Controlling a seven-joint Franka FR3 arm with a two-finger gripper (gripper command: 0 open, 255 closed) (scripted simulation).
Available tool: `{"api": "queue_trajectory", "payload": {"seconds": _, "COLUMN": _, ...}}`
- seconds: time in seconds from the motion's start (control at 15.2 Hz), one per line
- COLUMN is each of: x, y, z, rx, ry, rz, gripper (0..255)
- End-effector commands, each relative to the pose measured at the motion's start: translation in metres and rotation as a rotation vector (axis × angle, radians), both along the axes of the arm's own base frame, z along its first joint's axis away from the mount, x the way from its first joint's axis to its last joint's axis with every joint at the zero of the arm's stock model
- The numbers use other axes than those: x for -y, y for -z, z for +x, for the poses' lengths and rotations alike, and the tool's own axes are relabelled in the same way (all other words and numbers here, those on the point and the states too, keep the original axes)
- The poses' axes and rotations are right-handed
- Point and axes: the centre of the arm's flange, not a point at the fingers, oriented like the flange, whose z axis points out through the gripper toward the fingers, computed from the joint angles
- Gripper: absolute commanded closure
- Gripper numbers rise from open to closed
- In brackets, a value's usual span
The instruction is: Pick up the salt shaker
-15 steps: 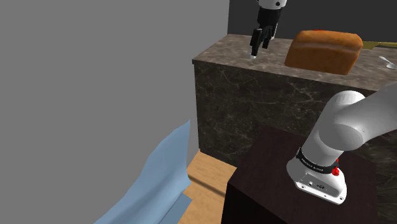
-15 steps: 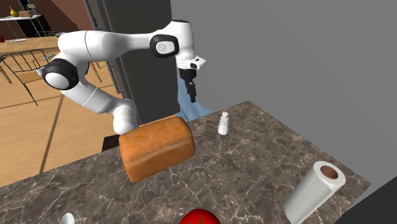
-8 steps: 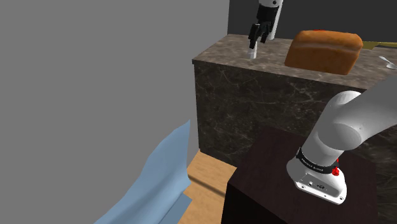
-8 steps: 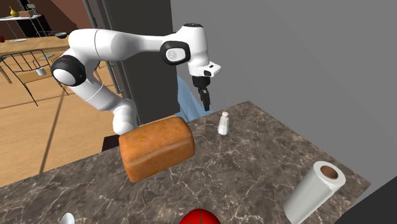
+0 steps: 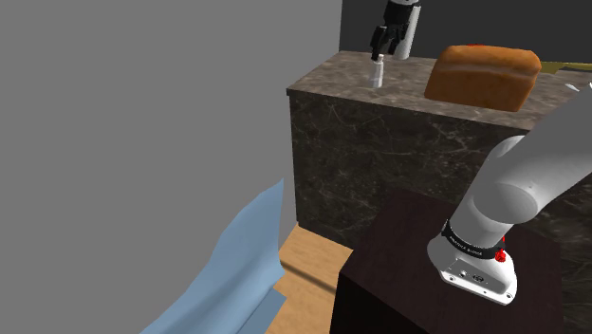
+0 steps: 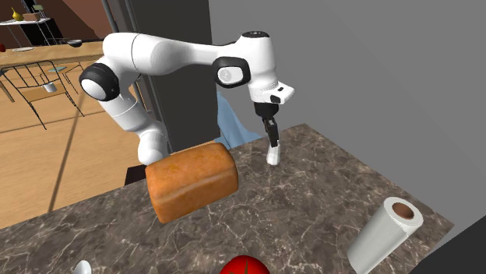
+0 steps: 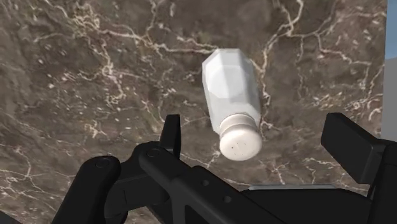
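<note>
A home kitchen: a marble counter (image 6: 311,202) bears a bread loaf (image 6: 191,189) and a paper towel roll (image 6: 385,233); beyond the counter, a dining table (image 6: 31,53) on wooden floor (image 6: 62,159)

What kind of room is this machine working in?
Probably a home kitchen: a dark stone-patterned counter holds a loaf of bread, a salt shaker and a paper towel roll, with a wooden floor beyond.

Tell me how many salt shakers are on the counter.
1. The white salt shaker stands upright on the dark marbled counter near its edge, below the open pincer, to the second exterior view's right of the bread loaf. Another could hide behind the loaf.
</note>
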Motion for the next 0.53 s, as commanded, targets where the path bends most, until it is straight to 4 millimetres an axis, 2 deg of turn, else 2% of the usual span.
{"api": "queue_trajectory", "payload": {"seconds": 0.0, "x": 0.006, "y": 0.006, "z": 0.003, "rx": 0.005, "ry": 0.004, "rz": -0.001, "gripper": 0}}
{"api": "queue_trajectory", "payload": {"seconds": 0.4, "x": 0.006, "y": 0.041, "z": 0.003, "rx": 0.005, "ry": 0.004, "rz": -0.001, "gripper": 0}}
{"api": "queue_trajectory", "payload": {"seconds": 0.46, "x": 0.006, "y": 0.041, "z": 0.003, "rx": 0.005, "ry": 0.004, "rz": -0.001, "gripper": 0}}
